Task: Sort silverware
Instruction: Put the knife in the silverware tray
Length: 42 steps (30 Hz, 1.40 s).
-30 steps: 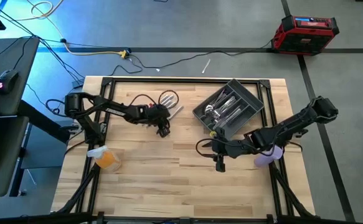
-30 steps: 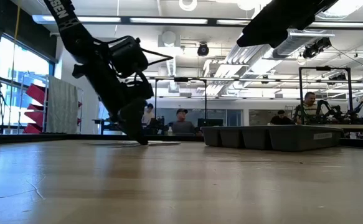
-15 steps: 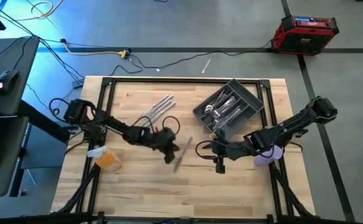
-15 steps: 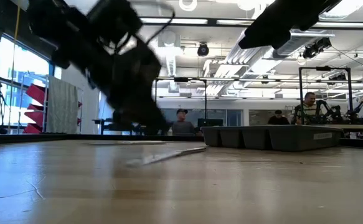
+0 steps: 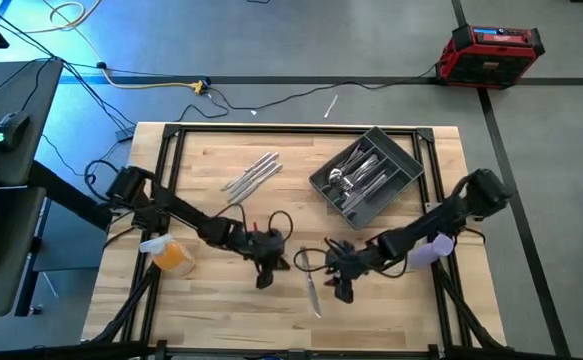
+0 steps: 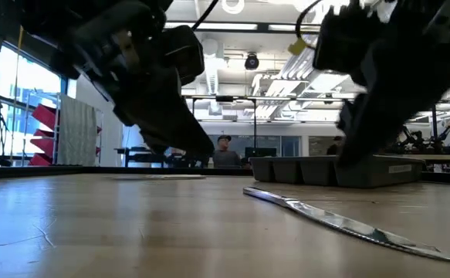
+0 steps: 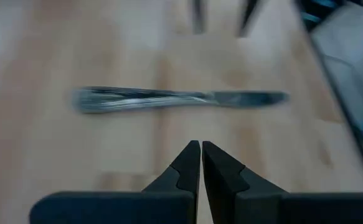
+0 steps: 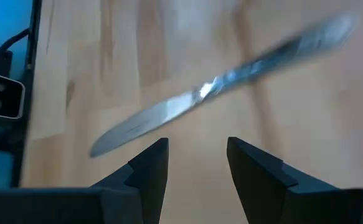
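One silver knife (image 5: pixel 312 296) lies flat by itself on the wooden table near the near edge; it also shows in the low view (image 6: pixel 325 220). My left gripper (image 5: pixel 266 266) hovers just to its left, shut, with the knife (image 7: pixel 181 99) lying crosswise ahead of the tips (image 7: pixel 201 149). My right gripper (image 5: pixel 339 282) stands just right of the knife, open, and the knife (image 8: pixel 218 87) lies slanted beyond its fingers (image 8: pixel 197 149). More silverware (image 5: pixel 253 175) lies in a loose bunch farther back. The dark grey tray (image 5: pixel 401 165) holds several pieces.
An orange object (image 5: pixel 172 255) sits near the table's left edge and a pale lavender one (image 5: pixel 431 250) near the right edge under the right arm. Cables loop off both wrists. Bare wood stretches between the lone knife and the far bunch. People sit in the room behind (image 6: pixel 225 153).
My left gripper has swept from the bunch of silverware toward the near edge and a little right. One knife has come away from the bunch with it and now lies near the near edge. My right gripper has moved down and nearer, toward that knife.
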Tool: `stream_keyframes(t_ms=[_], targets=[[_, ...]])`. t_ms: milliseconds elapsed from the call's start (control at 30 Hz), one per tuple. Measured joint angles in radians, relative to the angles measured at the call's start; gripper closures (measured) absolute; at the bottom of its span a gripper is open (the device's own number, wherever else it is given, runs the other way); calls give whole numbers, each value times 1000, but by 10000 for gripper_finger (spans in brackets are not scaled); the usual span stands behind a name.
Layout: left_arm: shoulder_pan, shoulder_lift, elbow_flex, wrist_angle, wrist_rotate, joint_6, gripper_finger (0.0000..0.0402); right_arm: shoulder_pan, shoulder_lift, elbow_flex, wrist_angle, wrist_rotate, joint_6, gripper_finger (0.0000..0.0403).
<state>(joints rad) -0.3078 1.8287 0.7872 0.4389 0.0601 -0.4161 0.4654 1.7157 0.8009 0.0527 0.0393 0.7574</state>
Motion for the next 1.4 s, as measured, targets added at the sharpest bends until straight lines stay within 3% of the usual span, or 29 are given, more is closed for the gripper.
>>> stream_keyframes(t_ms=[100, 200, 467, 633, 833, 967, 1200, 1400], targets=[[-23, 80, 72, 4, 37, 41, 402, 14, 52, 0, 83, -13, 151, 249], [-37, 162, 172, -40, 44, 128, 401, 9, 76, 1, 89, -60, 212, 250], [-29, 308, 399, -245, 47, 267, 401, -19, 74, 4, 139, -49, 382, 250], [-11, 345, 418, -234, 49, 272, 401, -55, 97, 4, 152, -78, 390, 250], [16, 366, 417, -195, 53, 281, 401, -103, 203, 8, 269, -209, 418, 250], [26, 371, 416, -181, 43, 303, 401, -115, 227, 13, 310, -240, 430, 250], [29, 363, 414, -196, 5, 360, 401, -107, 239, 71, 263, -275, 264, 250], [29, 359, 414, -201, -9, 366, 401, -102, 239, 85, 230, -273, 232, 250]])
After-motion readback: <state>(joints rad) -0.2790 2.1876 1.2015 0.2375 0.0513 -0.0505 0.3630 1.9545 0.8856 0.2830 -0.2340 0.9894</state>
